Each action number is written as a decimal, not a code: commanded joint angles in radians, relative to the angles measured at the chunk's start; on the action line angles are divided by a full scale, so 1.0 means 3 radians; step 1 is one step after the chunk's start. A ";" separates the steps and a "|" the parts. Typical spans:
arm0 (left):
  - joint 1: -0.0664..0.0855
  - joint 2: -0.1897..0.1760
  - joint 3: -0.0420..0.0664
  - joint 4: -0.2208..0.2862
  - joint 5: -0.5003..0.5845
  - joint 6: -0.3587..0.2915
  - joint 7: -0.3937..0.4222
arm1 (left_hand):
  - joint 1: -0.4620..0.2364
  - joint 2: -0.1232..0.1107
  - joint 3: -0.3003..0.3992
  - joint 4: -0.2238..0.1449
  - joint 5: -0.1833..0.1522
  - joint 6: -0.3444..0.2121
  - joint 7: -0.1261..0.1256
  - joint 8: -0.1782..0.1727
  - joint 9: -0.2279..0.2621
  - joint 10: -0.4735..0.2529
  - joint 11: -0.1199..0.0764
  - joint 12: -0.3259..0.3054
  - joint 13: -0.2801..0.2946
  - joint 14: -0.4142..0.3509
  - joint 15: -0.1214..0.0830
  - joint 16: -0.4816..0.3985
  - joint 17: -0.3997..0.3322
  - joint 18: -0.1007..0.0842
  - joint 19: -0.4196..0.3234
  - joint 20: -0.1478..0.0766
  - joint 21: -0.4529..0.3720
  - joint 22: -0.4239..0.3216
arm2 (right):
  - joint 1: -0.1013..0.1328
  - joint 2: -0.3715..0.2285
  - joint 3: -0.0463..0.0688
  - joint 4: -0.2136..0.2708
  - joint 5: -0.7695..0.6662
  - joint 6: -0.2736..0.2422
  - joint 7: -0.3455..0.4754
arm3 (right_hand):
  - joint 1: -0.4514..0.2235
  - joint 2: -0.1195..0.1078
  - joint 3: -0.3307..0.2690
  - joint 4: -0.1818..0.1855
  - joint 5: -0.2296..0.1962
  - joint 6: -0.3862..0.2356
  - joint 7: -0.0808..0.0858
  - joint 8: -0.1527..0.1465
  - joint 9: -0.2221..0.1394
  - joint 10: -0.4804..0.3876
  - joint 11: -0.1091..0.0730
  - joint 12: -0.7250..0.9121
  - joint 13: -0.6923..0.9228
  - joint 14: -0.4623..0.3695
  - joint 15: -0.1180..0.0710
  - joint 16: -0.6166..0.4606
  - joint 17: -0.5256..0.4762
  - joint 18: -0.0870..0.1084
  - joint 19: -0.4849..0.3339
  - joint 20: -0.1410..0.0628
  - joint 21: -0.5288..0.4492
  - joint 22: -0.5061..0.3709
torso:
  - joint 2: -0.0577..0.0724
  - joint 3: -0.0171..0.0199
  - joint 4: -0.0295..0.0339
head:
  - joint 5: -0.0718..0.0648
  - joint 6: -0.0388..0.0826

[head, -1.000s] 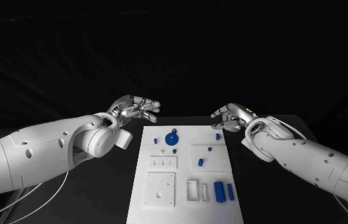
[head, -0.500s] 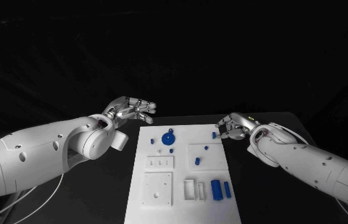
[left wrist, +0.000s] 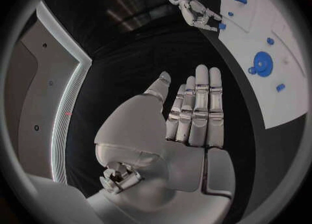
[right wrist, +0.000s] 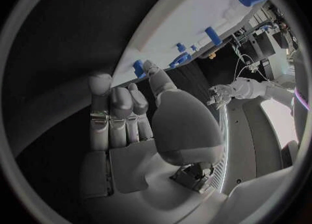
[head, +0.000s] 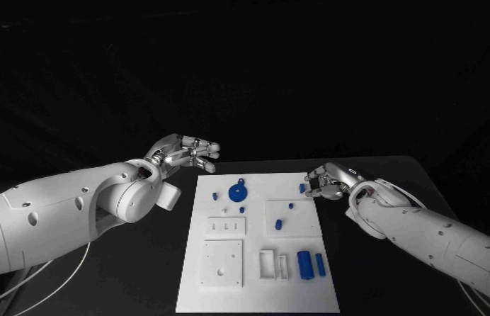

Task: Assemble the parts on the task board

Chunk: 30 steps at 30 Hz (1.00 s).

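Note:
The white task board (head: 255,288) lies lengthwise in the middle of the table. On it are a blue round disc (head: 238,192), several small blue pegs such as one (head: 277,224), and two blue cylinders (head: 304,263) near its front. My right hand (head: 328,180) is at the board's far right edge, fingertips next to a small blue piece (head: 305,187), with nothing clearly gripped. In the right wrist view the right hand (right wrist: 130,120) reaches toward that piece (right wrist: 138,68). My left hand (head: 189,151) hovers off the far left corner, fingers extended and empty; its palm (left wrist: 195,115) is bare.
White raised blocks (head: 224,263) and slotted holders (head: 268,265) stand on the board's near half. Black table surface (head: 388,174) surrounds the board on both sides. The left wrist view shows the board (left wrist: 260,31), the disc (left wrist: 262,63) and my right hand (left wrist: 195,10).
My right hand has come down and in toward the small blue piece at the board's far right edge. The left hand has barely moved. The camera shifted slightly.

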<state>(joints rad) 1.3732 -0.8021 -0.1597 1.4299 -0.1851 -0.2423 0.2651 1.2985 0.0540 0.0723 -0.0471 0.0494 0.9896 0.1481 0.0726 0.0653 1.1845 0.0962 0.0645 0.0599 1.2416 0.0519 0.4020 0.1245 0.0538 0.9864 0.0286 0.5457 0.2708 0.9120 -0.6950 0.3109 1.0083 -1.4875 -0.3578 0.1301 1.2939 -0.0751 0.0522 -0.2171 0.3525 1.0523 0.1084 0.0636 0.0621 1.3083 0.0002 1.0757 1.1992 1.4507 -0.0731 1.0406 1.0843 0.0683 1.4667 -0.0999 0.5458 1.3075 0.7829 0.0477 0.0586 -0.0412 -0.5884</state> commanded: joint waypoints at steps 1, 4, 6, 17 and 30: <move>-0.0001 0.0006 0.0002 0.0000 -0.0018 0.0064 0.0040 | -0.0015 -0.0016 0.0020 0.0006 0.0017 -0.0026 -0.0006 -0.0012 -0.0003 -0.0008 0.0013 -0.0012 -0.0003 -0.0008 -0.0021 0.0006 0.0004 0.0002 -0.0027 -0.0006 0.0012 -0.0004 | -0.0012 0.0030 0.0002 -0.0051 -0.0016 -0.0170 -0.0008 | 0.0028 -0.0005 -0.0003 0.0032 -0.0014 -0.0017 0.0000 -0.0006 0.0002 -0.0011 0.0009 -0.0025 -0.0005 -0.0003 0.0009 -0.0007 0.0002 0.0042 0.0086 0.0028 -0.0025 0.0206 | -0.0001 0.0001 -0.0001 | -0.0002 -0.0006; -0.0002 0.0007 0.0002 0.0001 -0.0019 0.0065 0.0039 | -0.0015 -0.0016 0.0020 0.0006 0.0017 -0.0026 -0.0006 -0.0012 -0.0003 -0.0008 0.0013 -0.0012 -0.0003 -0.0008 -0.0021 0.0006 0.0004 0.0002 -0.0027 -0.0006 0.0012 -0.0004 | -0.0022 0.0059 0.0002 -0.0090 -0.0014 -0.0172 -0.0018 | 0.0040 -0.0006 -0.0002 0.0058 -0.0030 -0.0027 0.0002 -0.0007 0.0002 -0.0016 0.0011 -0.0031 -0.0009 -0.0004 0.0010 -0.0012 0.0000 0.0043 0.0086 0.0029 -0.0035 0.0205 | 0.0000 0.0003 -0.0002 | -0.0004 -0.0011; -0.0002 0.0007 0.0002 0.0000 -0.0019 0.0067 0.0038 | -0.0015 -0.0016 0.0020 0.0006 0.0017 -0.0026 -0.0006 -0.0012 -0.0003 -0.0008 0.0013 -0.0012 -0.0003 -0.0008 -0.0021 0.0006 0.0004 0.0002 -0.0027 -0.0006 0.0012 -0.0004 | -0.0026 0.0077 0.0002 -0.0115 -0.0013 -0.0172 -0.0022 | 0.0040 -0.0006 -0.0002 0.0059 -0.0030 -0.0028 0.0003 -0.0007 0.0002 -0.0016 0.0011 -0.0031 -0.0010 -0.0004 0.0010 -0.0013 0.0000 0.0043 0.0087 0.0029 -0.0034 0.0205 | -0.0001 0.0004 -0.0003 | -0.0003 -0.0015; -0.0002 0.0016 0.0002 -0.0009 -0.0020 0.0079 0.0031 | -0.0015 -0.0016 0.0020 0.0006 0.0017 -0.0026 -0.0006 -0.0012 -0.0003 -0.0008 0.0013 -0.0012 -0.0003 -0.0008 -0.0021 0.0006 0.0004 0.0002 -0.0027 -0.0006 0.0012 -0.0004 | -0.0038 0.0165 0.0002 -0.0208 0.0007 -0.0106 -0.0016 | 0.0038 0.0000 0.0001 0.0084 -0.0049 -0.0033 0.0005 -0.0005 0.0002 -0.0024 0.0012 -0.0036 -0.0013 -0.0005 0.0012 -0.0017 0.0000 0.0045 0.0086 0.0032 -0.0049 0.0204 | -0.0001 0.0003 -0.0001 | -0.0006 -0.0018; -0.0002 0.0022 0.0002 -0.0014 -0.0024 0.0079 0.0027 | -0.0015 -0.0016 0.0020 0.0006 0.0017 -0.0026 -0.0006 -0.0012 -0.0003 -0.0008 0.0013 -0.0012 -0.0003 -0.0008 -0.0021 0.0006 0.0004 0.0002 -0.0027 -0.0006 0.0012 -0.0004 | -0.0043 0.0211 0.0002 -0.0246 0.0015 -0.0050 -0.0012 | 0.0001 0.0046 0.0068 0.0061 -0.0073 0.0015 -0.0004 -0.0006 0.0002 -0.0020 0.0006 -0.0023 -0.0002 -0.0004 0.0008 -0.0012 0.0008 0.0037 0.0088 0.0027 -0.0046 0.0207 | -0.0006 0.0003 -0.0006 | 0.0001 -0.0026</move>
<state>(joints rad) 1.3726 -0.7980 -0.1595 1.4253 -0.1868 -0.2351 0.2642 1.2985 0.0540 0.0723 -0.0471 0.0494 0.9896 0.1481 0.0726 0.0653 1.1844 0.0963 0.0645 0.0599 1.2416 0.0519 0.4020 0.1245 0.0538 0.9864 0.0286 0.5457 0.2710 0.8998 -0.6332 0.3111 0.9367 -1.4844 -0.3874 0.1252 1.2956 -0.0689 0.0675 -0.1970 0.3328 1.0524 0.1083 0.0636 0.0622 1.3047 0.0038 1.0708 1.1973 1.4507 -0.0730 1.0406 1.0857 0.0683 1.4667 -0.0999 0.5341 1.3074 0.7815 0.0482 0.0577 -0.0411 -0.5957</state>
